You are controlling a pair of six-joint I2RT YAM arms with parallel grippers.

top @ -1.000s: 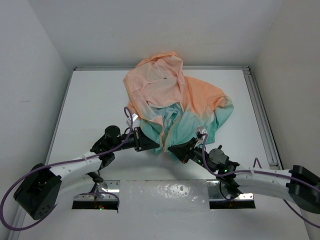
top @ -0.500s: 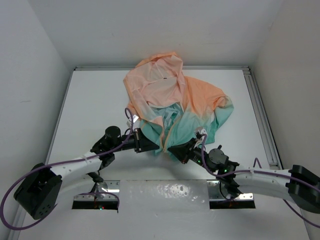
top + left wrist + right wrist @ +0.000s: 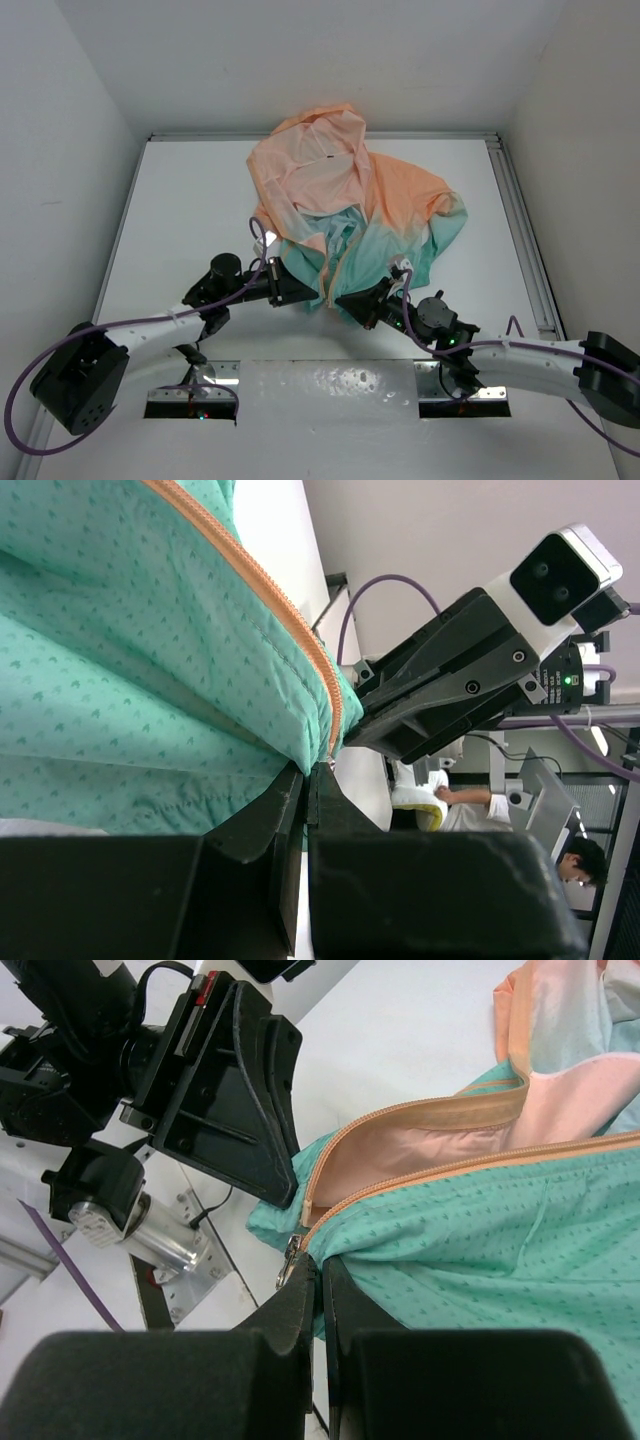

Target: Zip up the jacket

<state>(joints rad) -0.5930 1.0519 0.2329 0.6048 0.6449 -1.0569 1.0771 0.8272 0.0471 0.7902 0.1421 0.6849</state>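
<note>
The jacket (image 3: 350, 200) lies crumpled on the white table (image 3: 190, 200), with the hood toward the far wall and the teal hem toward the arms. Its zipper (image 3: 333, 250) is open along most of the front, and the two orange tapes come together only at the hem. The left gripper (image 3: 310, 780) is closed tight on the hem corner of one front panel, just below the end of the orange tape. The right gripper (image 3: 320, 1270) is closed on the teal cloth of the other panel, just beside the small pull tab (image 3: 290, 1260), which hangs free and is not between the fingers. The main risk, I think, is slipping: both grips hold only thin, smooth fabric near its edge, so a firm pull may draw the cloth out. If the two grippers pull out of line, the zipper ends may separate at the bottom, or loose cloth may be caught in the teeth. The grippers are also very near each other, so a small wrong move could make them collide. Higher up, the panels are bunched and the tapes are not straight, which may stop the slider. Whether the two zipper ends are really seated in the slider I cannot tell, because folds cover it. In the top view the fingertips are visible at the jacket's hem, and the sleeves are hard to make out in the folds.
</note>
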